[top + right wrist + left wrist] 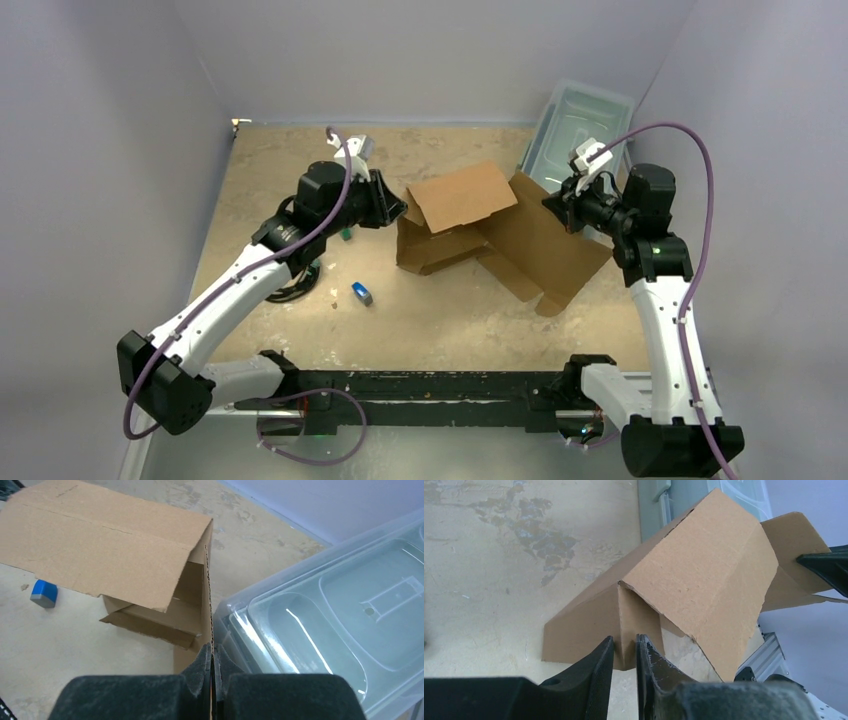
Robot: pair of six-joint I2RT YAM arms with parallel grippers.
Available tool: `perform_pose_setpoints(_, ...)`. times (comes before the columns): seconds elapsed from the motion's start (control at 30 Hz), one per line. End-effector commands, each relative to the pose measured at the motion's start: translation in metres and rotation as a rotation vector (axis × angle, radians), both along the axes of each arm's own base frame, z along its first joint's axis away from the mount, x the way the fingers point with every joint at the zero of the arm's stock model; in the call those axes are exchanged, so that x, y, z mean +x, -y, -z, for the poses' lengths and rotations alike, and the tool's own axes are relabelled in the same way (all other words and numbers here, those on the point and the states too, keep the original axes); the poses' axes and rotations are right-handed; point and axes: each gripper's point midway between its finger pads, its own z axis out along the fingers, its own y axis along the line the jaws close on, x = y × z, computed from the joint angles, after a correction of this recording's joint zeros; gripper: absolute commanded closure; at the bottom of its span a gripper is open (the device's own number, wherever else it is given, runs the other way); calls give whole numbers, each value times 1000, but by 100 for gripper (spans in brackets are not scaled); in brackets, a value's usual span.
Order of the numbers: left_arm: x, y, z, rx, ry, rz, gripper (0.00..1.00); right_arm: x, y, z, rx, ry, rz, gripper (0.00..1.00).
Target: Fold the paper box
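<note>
The paper box (470,225) is brown corrugated cardboard, half formed in the middle of the table, with one wide flap (460,195) raised over it and a flat panel spread to the right. My left gripper (397,208) is at the box's left corner. In the left wrist view its fingers (625,645) are drawn close on a folded cardboard corner (636,625) standing between their tips. My right gripper (553,205) is shut on the thin upright edge of the box's right panel (207,605), which runs straight into its closed jaws (212,652).
A clear plastic lidded bin (585,115) stands at the back right, right behind the held panel (340,605). A small blue block (361,293) lies on the table in front of the box. A small green item (345,236) lies under the left arm.
</note>
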Motion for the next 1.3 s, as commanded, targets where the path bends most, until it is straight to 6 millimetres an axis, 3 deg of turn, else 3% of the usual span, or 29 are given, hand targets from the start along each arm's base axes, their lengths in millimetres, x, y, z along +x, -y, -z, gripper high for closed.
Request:
perform_pose_setpoints(0.0, 7, 10, -16, -34, 34, -5, 80, -14, -21, -9, 43, 27, -134, 100)
perform_pose_setpoints(0.27, 20, 18, -27, -177, 34, -76, 81, -26, -32, -9, 61, 30, -220, 100)
perform_pose_setpoints(0.5, 19, 24, -48, -362, 48, -87, 77, -15, -18, 1, 34, 22, -113, 100)
perform_pose_setpoints(0.63, 18, 16, -46, -353, 53, -120, 71, -10, -10, 2, 22, 28, -59, 100)
perform_pose_setpoints(0.77, 17, 0, -29, -275, 63, -154, 63, -5, 1, 3, -3, 36, 11, 100)
perform_pose_setpoints(0.93, 1, -31, 2, -129, 69, -195, 52, -3, 5, 4, 11, 38, 58, 100)
perform_pose_setpoints(1.1, -31, -68, -3, -92, 143, -246, 39, 0, 8, 1, 9, 46, 73, 100)
perform_pose_setpoints(1.2, -55, -73, -3, -137, 159, -204, 37, 4, 10, -2, 0, 52, 83, 100)
perform_pose_setpoints(1.27, -69, -71, 7, -168, 138, -162, 37, 8, 11, -6, 2, 59, 91, 100)
